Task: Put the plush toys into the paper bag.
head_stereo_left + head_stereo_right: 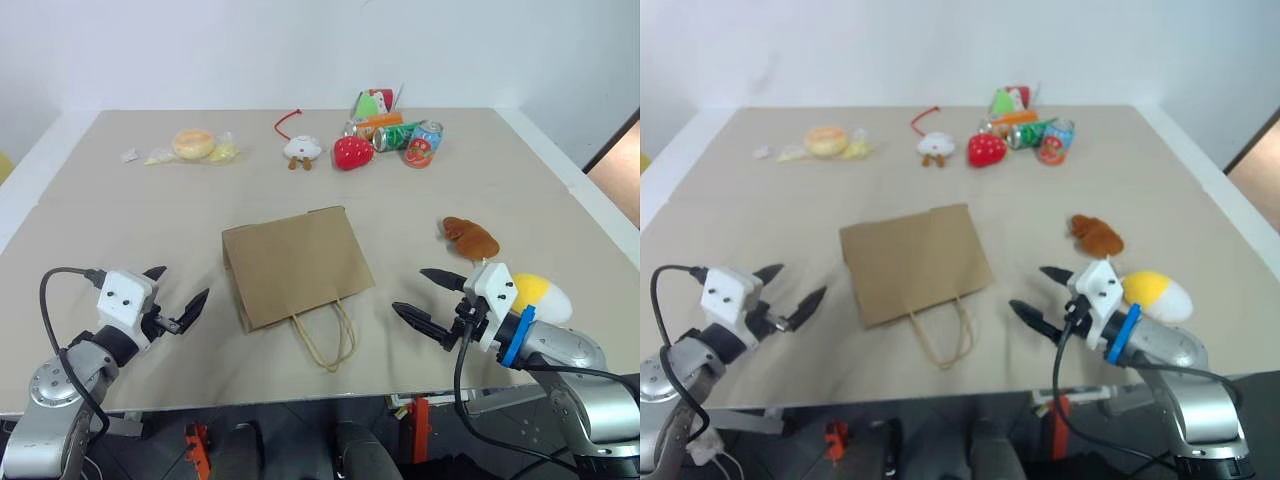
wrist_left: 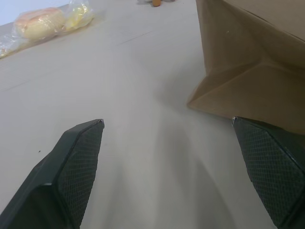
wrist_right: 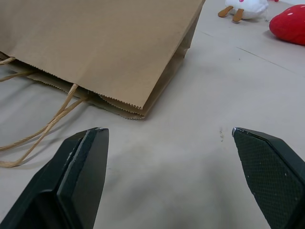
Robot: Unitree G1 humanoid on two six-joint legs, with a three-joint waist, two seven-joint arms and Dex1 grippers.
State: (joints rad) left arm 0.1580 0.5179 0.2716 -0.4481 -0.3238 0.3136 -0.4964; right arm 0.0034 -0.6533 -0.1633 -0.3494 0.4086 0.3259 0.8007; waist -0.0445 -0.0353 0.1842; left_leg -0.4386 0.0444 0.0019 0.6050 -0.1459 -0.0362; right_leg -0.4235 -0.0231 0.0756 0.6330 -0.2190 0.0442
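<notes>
The paper bag (image 1: 295, 265) lies flat mid-desk (image 1: 120, 215), handles toward the robot. The reddish-brown plush toy (image 1: 471, 238) and the yellow plush toy (image 1: 542, 296) lie to its right. Left pincer (image 1: 178, 295) and right pincer (image 1: 420, 298) hover wide, empty.

- No text, brand, number or sign can be read anywhere.
- Print is borne by the red drink can (image 1: 423, 144) and the green drink can (image 1: 397, 136) at the far side of the table (image 1: 120, 215), but no letters can be made out.
</notes>
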